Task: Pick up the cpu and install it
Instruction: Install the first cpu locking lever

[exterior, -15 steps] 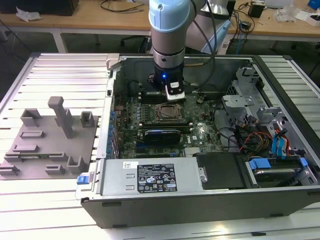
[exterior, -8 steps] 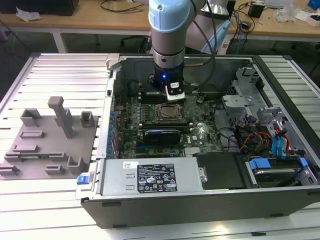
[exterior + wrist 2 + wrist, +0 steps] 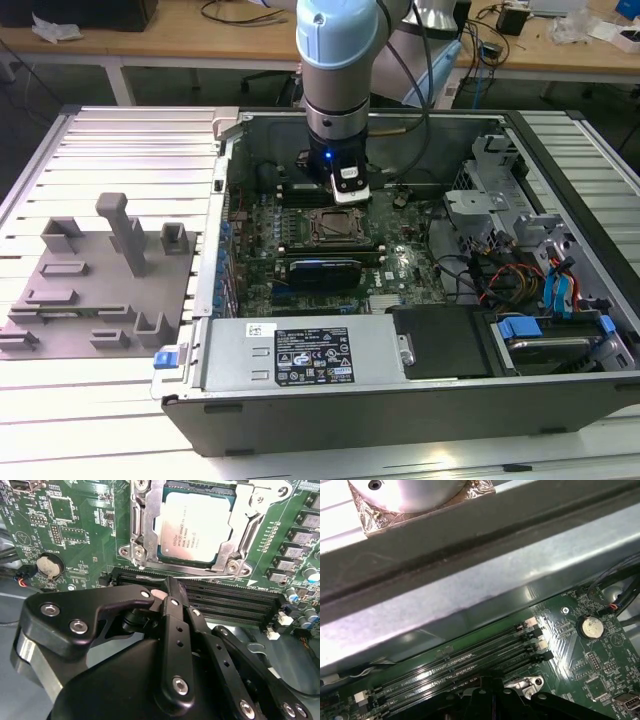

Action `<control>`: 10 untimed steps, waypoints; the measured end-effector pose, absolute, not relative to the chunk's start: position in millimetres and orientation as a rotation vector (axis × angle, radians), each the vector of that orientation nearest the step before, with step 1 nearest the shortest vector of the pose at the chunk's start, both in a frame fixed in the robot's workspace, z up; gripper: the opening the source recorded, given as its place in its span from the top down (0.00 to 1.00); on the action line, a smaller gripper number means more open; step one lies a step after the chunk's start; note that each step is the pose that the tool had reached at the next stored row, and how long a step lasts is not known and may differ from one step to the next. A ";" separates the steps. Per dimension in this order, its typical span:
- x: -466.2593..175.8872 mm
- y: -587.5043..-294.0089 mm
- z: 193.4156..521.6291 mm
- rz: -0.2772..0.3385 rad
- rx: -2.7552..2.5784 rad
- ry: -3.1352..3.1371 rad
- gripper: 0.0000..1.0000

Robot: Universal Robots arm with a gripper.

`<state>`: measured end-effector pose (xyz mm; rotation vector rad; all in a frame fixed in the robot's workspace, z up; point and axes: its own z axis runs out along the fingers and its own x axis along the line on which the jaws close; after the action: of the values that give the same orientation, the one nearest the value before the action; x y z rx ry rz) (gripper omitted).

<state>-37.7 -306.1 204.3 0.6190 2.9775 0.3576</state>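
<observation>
The cpu (image 3: 195,527), a pale silver square chip, lies flat inside the metal socket frame (image 3: 142,540) on the green motherboard (image 3: 75,535). My gripper (image 3: 167,586) hangs just above the black memory slots (image 3: 235,602) beside the socket, apart from the chip. Its black fingers (image 3: 172,610) are pressed together and hold nothing. In the exterior view the arm reaches down into the open computer case, with the gripper (image 3: 350,196) over the board just behind the socket (image 3: 336,228). The first wrist view has the finger tops (image 3: 485,687) over the memory slots (image 3: 465,665).
The case walls (image 3: 225,190) surround the board. A power supply (image 3: 300,355) sits at the front, with drive bays and coloured cables (image 3: 520,275) on the exterior view's right. A grey fixture plate (image 3: 100,275) lies outside the case on the exterior view's left. A coin battery (image 3: 48,567) is near the slots.
</observation>
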 end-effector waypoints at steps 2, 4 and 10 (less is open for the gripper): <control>-37.7 -306.1 203.0 0.358 0.619 2.976 0.89; -37.7 -306.3 201.9 0.358 0.618 2.975 0.89; -37.5 -307.9 198.5 0.359 0.617 2.972 0.89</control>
<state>-37.5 -307.9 198.5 0.6170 2.9720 0.3588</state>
